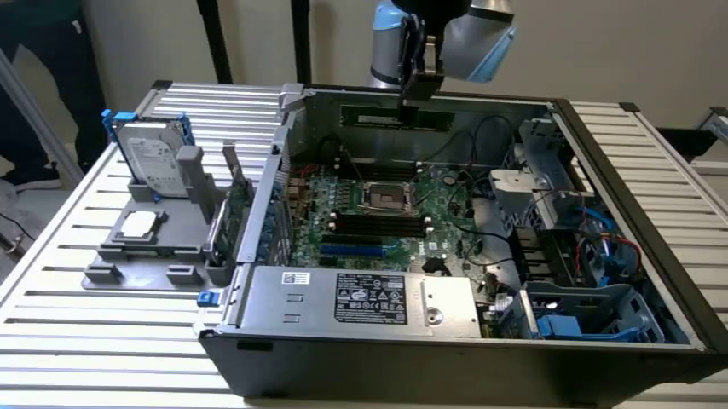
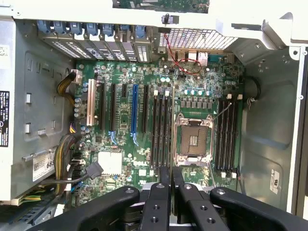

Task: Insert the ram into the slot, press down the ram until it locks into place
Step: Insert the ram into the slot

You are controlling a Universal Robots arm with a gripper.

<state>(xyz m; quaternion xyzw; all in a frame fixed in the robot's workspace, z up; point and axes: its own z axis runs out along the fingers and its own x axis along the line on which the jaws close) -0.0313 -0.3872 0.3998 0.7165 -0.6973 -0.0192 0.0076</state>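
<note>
My gripper (image 1: 410, 104) hangs high over the back of the open computer case, shut on the ram (image 1: 398, 118). The ram is a long dark-green stick held level, well above the motherboard (image 1: 438, 226). In the wrist view the two black fingers (image 2: 163, 179) stand pressed close together, and the stick between them is seen edge-on and mostly hidden. Parallel black slots lie on both sides of the square metal CPU socket (image 2: 192, 139): one group (image 2: 160, 127) and another (image 2: 226, 134). In the exterior view the black slots (image 1: 364, 224) lie just in front of the CPU socket (image 1: 387, 198).
A blue socket (image 2: 134, 108) and a white one (image 2: 91, 102) lie beside the black slots. The silver power supply (image 1: 364, 298) fills the case's front. A drive cage with cables (image 1: 569, 256) is on the exterior view's right. A hard drive (image 1: 153, 158) stands on a grey fixture outside the case.
</note>
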